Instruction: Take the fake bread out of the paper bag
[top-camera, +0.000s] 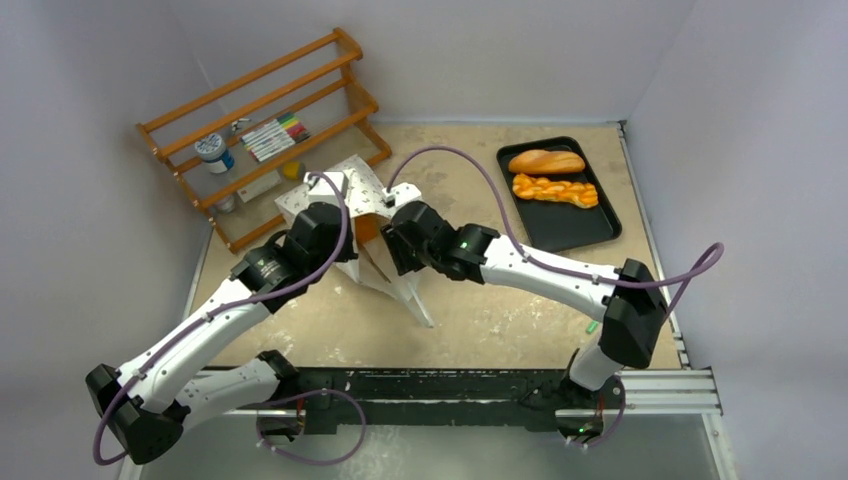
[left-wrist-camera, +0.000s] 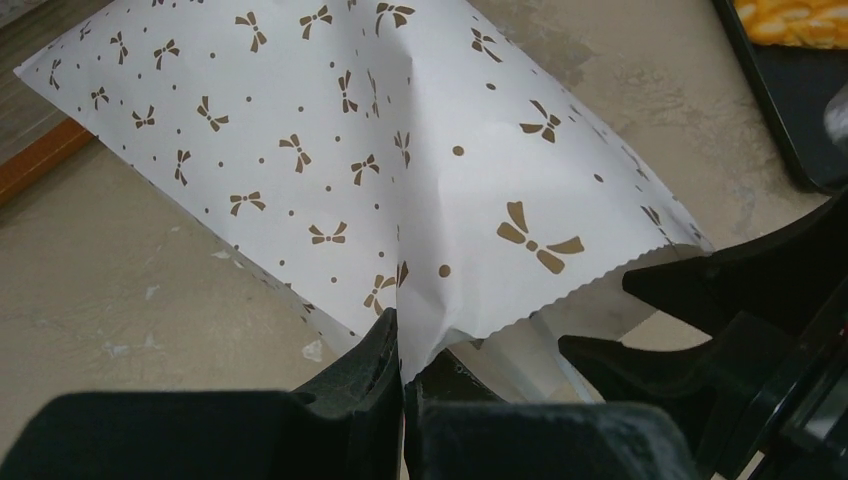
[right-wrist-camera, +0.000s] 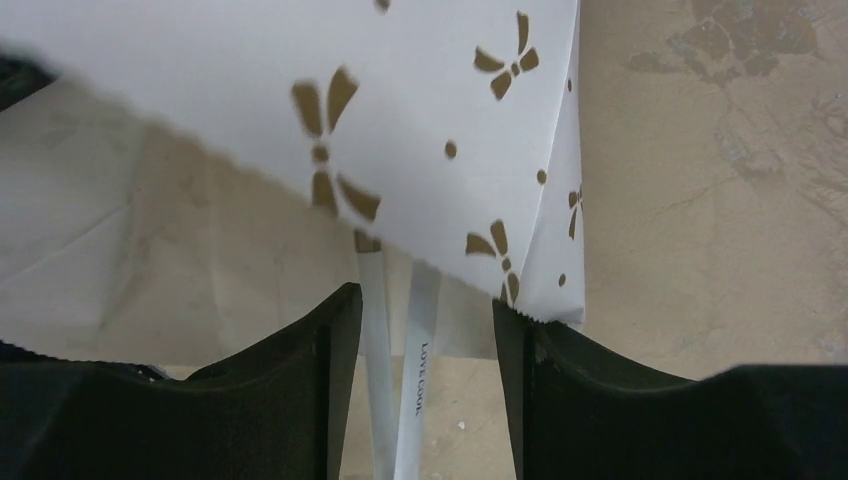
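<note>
Paper bag (left-wrist-camera: 420, 150): likely light, thin, floppy, tears easily; best held at rim. Left claw (left-wrist-camera: 402, 355), bag's 9 o'clock, pinched shut on rim. Right claw (right-wrist-camera: 420, 310), 3 o'clock, half open, straddling edge, gripping nothing.

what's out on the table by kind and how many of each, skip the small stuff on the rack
fake bread: 2 (smooth loaf, braided loaf, both on the tray)
black tray: 1
paper bag: 1
wooden rack: 1
metal tongs: 1
total: 6

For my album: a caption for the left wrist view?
Left gripper pinching the scalloped edge of the bow-printed paper bag.
</note>
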